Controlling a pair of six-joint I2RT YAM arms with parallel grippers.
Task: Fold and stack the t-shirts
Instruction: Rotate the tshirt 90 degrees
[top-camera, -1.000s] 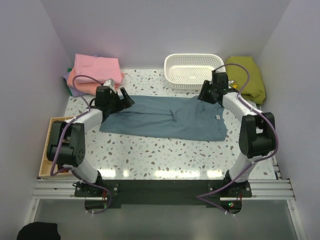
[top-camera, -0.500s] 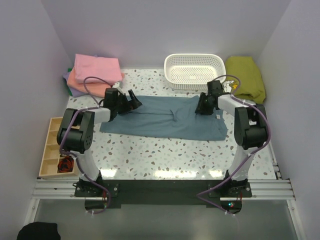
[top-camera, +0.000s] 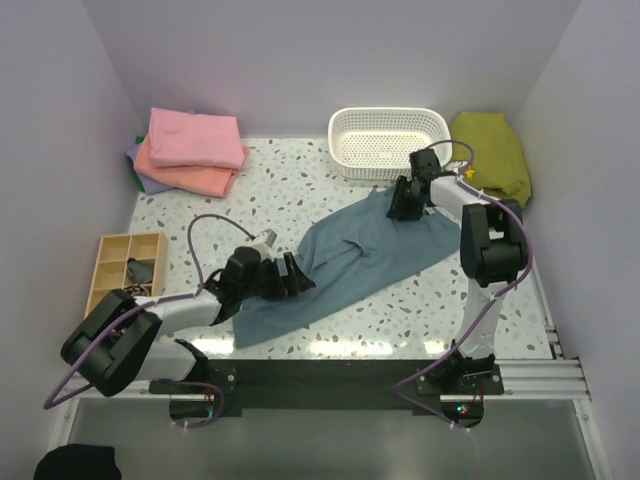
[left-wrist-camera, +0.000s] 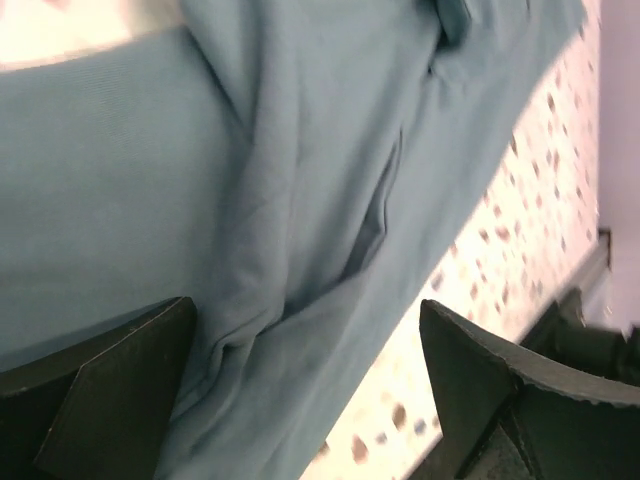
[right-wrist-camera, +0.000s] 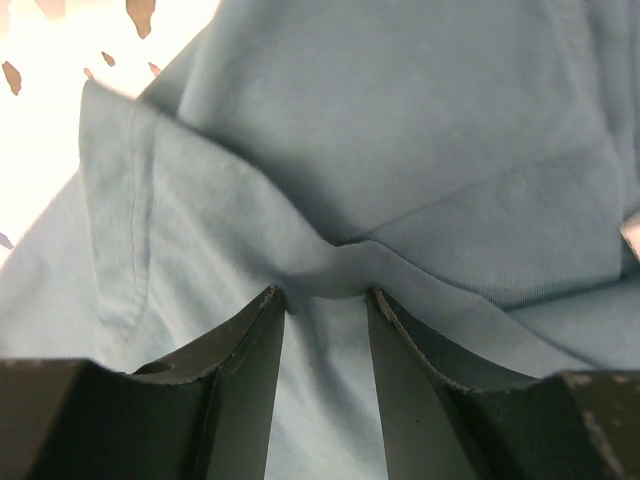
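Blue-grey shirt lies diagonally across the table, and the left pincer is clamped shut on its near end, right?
No. The left pincer is at the near end of the blue-grey shirt, which does lie diagonally across the table, but it is open: the left wrist view shows its fingers spread wide.

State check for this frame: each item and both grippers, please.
blue-grey t-shirt: unfolded, rumpled, lying diagonally
left gripper: open, over the shirt's near end
right gripper: part open on the shirt's far edge
shirt stack: folded, pink on top
basket: upright, looks empty
olive cloth: folded pile
wooden tray: holds something dark in one compartment
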